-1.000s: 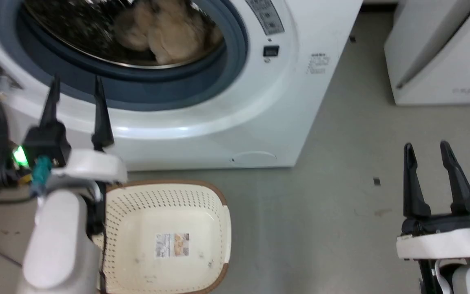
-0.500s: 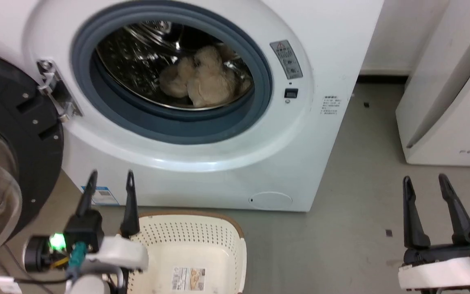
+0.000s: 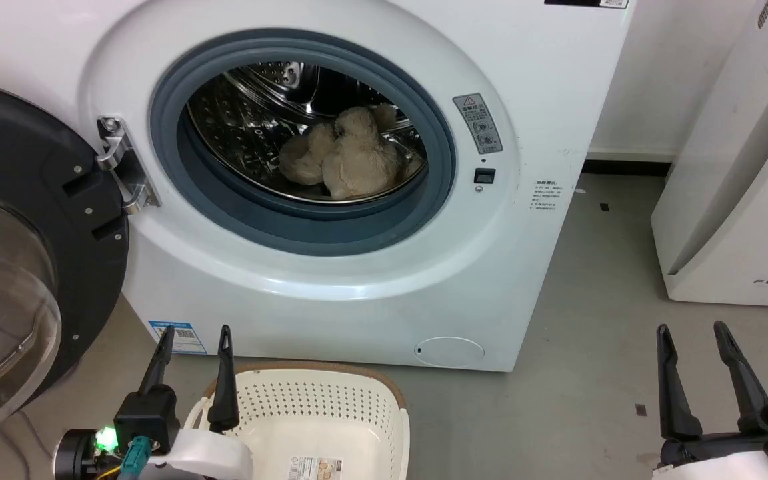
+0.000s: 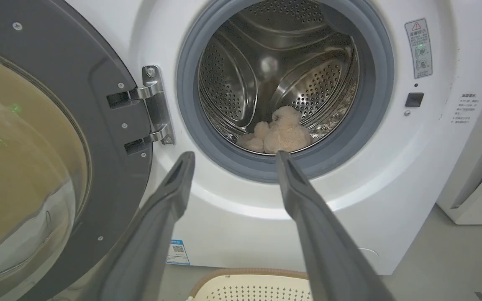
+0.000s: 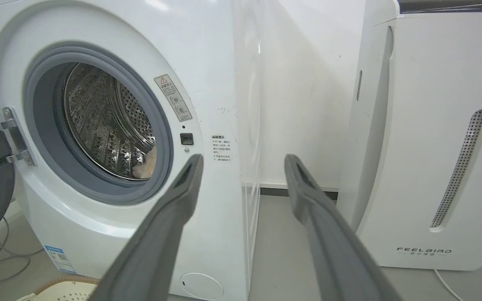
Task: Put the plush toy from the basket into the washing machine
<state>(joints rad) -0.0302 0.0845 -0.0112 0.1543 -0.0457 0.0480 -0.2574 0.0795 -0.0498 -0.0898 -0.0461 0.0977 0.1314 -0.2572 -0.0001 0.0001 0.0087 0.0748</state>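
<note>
i judge placement done: the plush toy [image 3: 347,163] lies low in the drum [image 3: 251,127] of the washing machine [image 3: 371,300], well apart from the basket [image 3: 331,400] on the floor [image 3: 591,320]. left gripper [image 3: 196,331] and right gripper [image 3: 691,328] hang spread, holding nothing (parked low, clear of the open door [image 3: 37,200])

White FEELBIRD appliance [image 3: 737,200] on the right, grey floor [image 3: 591,300], white wall [image 3: 647,80] behind

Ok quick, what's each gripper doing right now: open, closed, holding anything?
Left gripper: open, holding nothing.
Right gripper: open, holding nothing.
</note>
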